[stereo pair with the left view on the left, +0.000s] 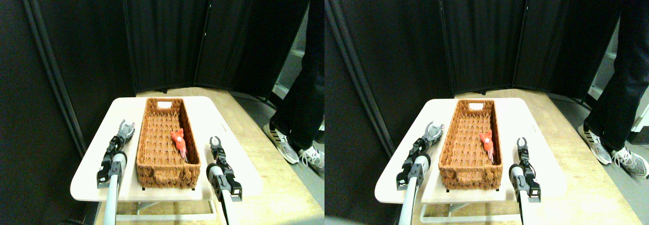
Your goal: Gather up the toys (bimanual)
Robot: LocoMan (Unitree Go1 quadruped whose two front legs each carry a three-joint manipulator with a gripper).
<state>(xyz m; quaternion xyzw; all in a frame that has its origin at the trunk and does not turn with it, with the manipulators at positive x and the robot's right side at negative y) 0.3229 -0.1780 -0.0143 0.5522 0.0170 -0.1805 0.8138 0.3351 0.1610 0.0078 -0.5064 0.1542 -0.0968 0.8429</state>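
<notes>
A long brown basket (165, 146) is sitting in the middle of a white worktop (96, 177) with round corners. The basket is made of woven wicker, so its sides and floor are looking bumpy and criss-crossed, and each short end has a cut-out handle hole. One small orange-red plush toy (178, 138) is lying inside the basket, near the right wall, about halfway along; it is looking soft, with little pointy ears and a thin pale tail trailing toward the near end. The left end effector (126, 127) is resting over the worktop just beside the basket's left wall, and it seems to be holding something small and grey, but that part is too tiny to tell for sure. The right end effector (215, 142) is sitting just beside the basket's right wall, its two curved dark jaws standing a little apart with nothing between them. Behind the worktop, dark cloth screens (167, 37) are standing. A person's legs and striped shoes (294, 146) are showing at the right. No writing can be read.
</notes>
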